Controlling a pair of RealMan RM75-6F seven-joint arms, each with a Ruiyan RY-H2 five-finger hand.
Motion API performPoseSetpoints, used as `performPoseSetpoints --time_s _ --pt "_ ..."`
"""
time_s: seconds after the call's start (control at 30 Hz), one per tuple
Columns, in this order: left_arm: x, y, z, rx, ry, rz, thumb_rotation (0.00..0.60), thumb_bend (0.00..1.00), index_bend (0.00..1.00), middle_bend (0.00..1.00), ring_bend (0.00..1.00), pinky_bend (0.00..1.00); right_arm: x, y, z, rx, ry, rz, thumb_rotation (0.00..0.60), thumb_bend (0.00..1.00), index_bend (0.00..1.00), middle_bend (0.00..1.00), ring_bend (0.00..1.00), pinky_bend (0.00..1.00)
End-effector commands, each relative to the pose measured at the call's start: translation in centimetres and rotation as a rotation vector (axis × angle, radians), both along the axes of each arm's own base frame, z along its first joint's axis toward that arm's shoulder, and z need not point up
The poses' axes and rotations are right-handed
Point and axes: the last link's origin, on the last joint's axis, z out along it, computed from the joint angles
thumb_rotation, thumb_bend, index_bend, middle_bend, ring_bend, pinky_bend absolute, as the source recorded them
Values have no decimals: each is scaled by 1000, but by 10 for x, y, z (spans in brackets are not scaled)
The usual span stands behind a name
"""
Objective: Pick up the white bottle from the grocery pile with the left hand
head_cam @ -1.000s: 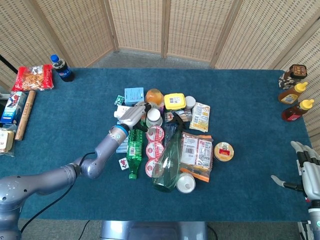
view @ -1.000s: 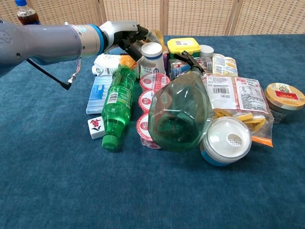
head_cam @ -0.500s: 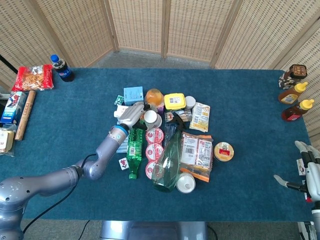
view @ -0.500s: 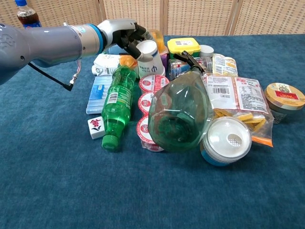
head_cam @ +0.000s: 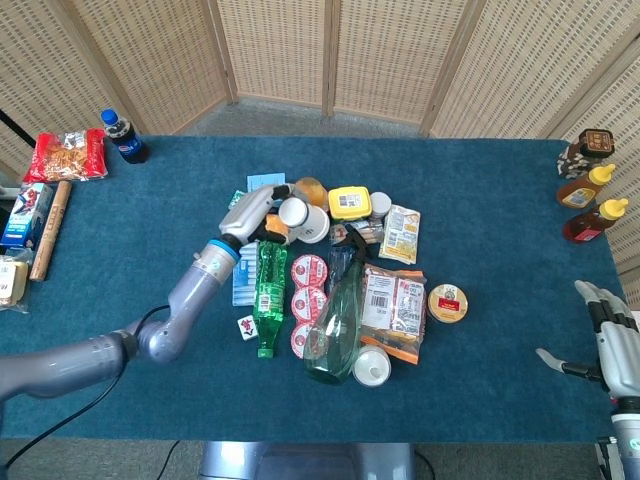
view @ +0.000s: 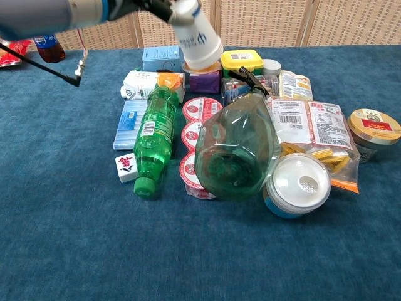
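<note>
White bottle (view: 197, 37) is up off the pile, held in the left robot hand (head_cam: 252, 211) with the fingers wrapped round its upper end. It's tilted, cap end toward the hand and base pointing down toward the groceries. In the chest view it hangs above the purple box (view: 203, 81), just left of the yellow-lidded tub (view: 241, 61), clear of both as far as I can tell. In the head view it sits just beside the orange ball-shaped thing (head_cam: 311, 189). Rest of the pile is lying on the blue worktop (head_cam: 480, 250): green soda bottle (view: 151, 141) on its side, big clear green spray bottle (view: 238, 147) next to it, a column of red-and-white yogurt cups (view: 199, 132) between those two, a round white-lidded tub (view: 299, 185) at the near end, and a mahjong tile (view: 126, 166) just beside the soda bottle's cap. Right robot hand (head_cam: 612, 340) is way off at the worktop's right edge, fingers apart, holding nothing.
</note>
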Motion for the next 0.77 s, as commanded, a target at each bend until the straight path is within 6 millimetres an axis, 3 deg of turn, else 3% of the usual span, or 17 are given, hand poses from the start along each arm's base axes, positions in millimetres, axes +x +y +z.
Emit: performPoseSetpoints --time_s 0.03,0.2,0.4,0.77 --pt "4 -5 38 43 -84 -7 600 492 530 383 441 154 0 0 -2 7 -2 0 496 35 0 32 0 0" --pt "12 -17 77 90 -173 -33 600 488 529 384 443 154 0 -1 -8 18 -12 5 493 36 0 32 0 0" --pt "19 -27 107 92 -292 -41 600 487 537 383 442 154 1 -2 -12 26 -20 15 498 35 0 33 0 0" --pt "19 -28 107 73 -307 -47 600 487 536 383 442 152 2 -2 -12 27 -16 13 498 34 0 33 0 0"
